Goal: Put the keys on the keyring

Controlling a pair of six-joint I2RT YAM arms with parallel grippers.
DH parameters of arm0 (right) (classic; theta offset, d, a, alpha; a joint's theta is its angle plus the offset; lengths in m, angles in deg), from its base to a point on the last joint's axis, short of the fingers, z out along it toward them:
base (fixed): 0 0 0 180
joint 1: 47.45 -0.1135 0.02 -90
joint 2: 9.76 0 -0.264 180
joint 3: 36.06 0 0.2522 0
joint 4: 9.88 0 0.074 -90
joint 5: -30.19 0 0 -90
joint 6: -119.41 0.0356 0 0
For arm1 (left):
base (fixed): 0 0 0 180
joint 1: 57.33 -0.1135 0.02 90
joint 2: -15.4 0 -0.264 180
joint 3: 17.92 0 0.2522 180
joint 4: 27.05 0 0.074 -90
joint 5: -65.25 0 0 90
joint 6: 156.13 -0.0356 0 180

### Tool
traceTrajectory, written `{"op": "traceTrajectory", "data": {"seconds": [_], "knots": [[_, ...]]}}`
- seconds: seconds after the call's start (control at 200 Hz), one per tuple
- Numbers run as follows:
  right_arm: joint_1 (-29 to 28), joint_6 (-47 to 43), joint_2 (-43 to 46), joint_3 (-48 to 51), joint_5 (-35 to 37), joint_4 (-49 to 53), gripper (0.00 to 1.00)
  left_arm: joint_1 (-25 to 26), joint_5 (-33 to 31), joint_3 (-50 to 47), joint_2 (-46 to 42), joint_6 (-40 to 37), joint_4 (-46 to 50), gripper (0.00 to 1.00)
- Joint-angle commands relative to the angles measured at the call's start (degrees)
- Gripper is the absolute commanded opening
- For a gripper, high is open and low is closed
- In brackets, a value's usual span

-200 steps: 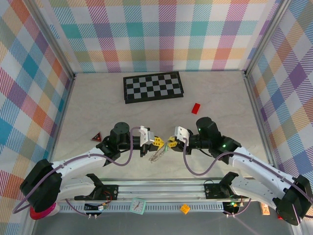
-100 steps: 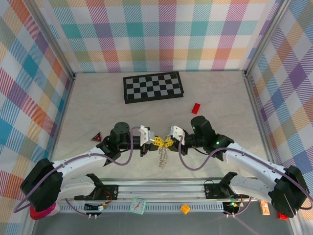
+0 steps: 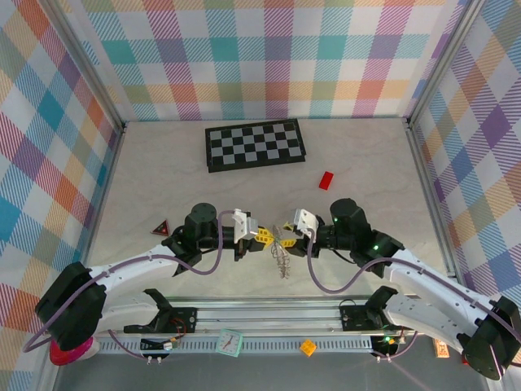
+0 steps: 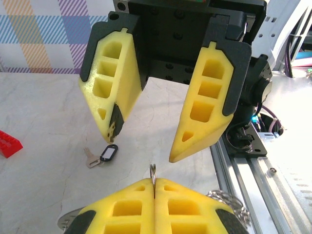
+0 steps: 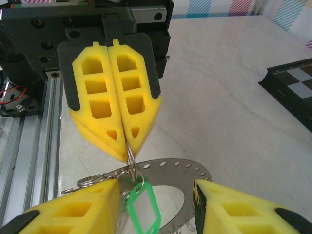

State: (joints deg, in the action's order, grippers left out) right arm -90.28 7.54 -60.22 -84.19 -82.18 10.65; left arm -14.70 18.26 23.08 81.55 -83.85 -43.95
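My left gripper (image 3: 262, 238) is shut on a thin wire loop (image 4: 152, 171) of the keyring (image 5: 187, 169), holding it above the table. The flat grey ring hangs below the left gripper (image 5: 127, 147) in the right wrist view. The green-headed key (image 5: 144, 204) dangles from that loop, its blade hidden. My right gripper (image 5: 156, 187) faces it, open, one finger on each side of the ring. The black-headed key (image 4: 108, 154) lies on the table under the right gripper (image 4: 145, 148). In the top view the keyring (image 3: 282, 256) hangs between both grippers.
A black-and-white chequered board (image 3: 255, 144) lies at the back. A small red block (image 3: 326, 180) sits right of it, also at the left edge in the left wrist view (image 4: 7, 144). A red triangle (image 3: 163, 228) lies left. The metal rail (image 3: 269, 318) runs along the near edge.
The right gripper closed in toward the left one, then drew back a little to the right. The hanging keyring swung rightward. The left arm stayed put.
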Motion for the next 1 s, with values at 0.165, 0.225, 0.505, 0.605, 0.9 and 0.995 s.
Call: {"op": "traceTrajectory", "data": {"seconds": [0.165, 0.225, 0.505, 0.605, 0.9, 0.995], "knots": [[-1.42, 3.89, -2.17, 2.79, -2.57, -1.21, 0.45, 0.41, 0.99, 0.59, 0.09, 0.76, -6.05, 0.0], [-1.79, 4.35, -2.94, 3.1, -2.32, -3.17, 0.45, 0.38, 0.43, 0.16, 0.13, 1.72, -7.17, 0.0], [-2.74, 5.12, -6.84, 4.46, 1.55, -11.32, 0.42, 0.36, -1.03, -0.51, 1.4, 4.61, -11.83, 0.0], [-2.85, 4.91, -6.29, 5.51, 3.56, -13.36, 0.37, 0.43, -1.09, -0.24, 1.8, 4.98, -12.01, 0.0], [-2.87, 3.17, -2.3, 6.95, 4.82, -14.36, 0.24, 0.37, -1.48, 0.22, 2.53, 5.24, -12.08, 0.0], [-2.96, 2.65, -2.02, 6.86, 3.78, -14.09, 0.19, 0.43, -1.42, 0.51, 2.83, 5.35, -12.23, 0.0]]}}
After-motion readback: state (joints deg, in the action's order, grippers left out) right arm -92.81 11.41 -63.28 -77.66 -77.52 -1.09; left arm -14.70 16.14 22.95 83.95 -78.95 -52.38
